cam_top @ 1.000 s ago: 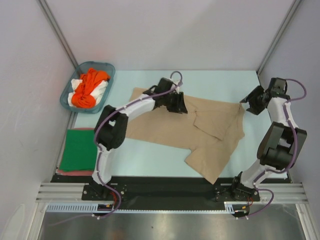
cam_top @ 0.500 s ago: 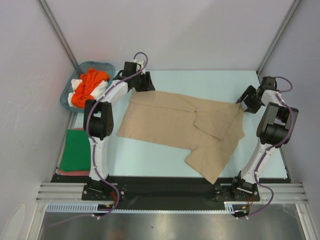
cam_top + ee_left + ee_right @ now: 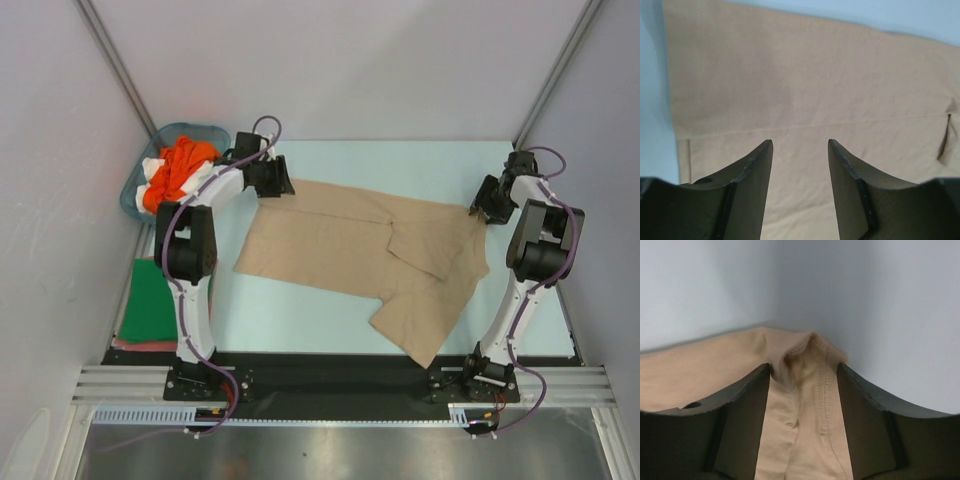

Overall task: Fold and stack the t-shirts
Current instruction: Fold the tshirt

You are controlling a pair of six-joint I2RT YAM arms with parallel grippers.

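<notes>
- The tan shirt [image 3: 350, 245] lies spread across the middle of the table [image 3: 300, 310], reaching from the far left toward the right edge. One flap is folded over its right half, and a corner points at the near edge.
- The left gripper [image 3: 272, 185] sits at the shirt's far-left corner. In the left wrist view its jaws are released, and the flat tan cloth [image 3: 805, 80] and a hem line show in the gap between the fingers [image 3: 752, 190].
- The right gripper [image 3: 485, 208] is at the shirt's far-right corner, near the table's right edge. In the right wrist view its jaws stand apart, and a bunched, stitched corner of the shirt [image 3: 805, 352] rises between them; they are not clamped on it.
- A basket [image 3: 205, 127] stands at the far-left corner, holding an orange shirt [image 3: 175, 175] on a white shirt [image 3: 203, 178].
- A folded green shirt [image 3: 155, 295] lies at the left edge, on top of a reddish shirt [image 3: 145, 343] whose edge alone shows.
</notes>
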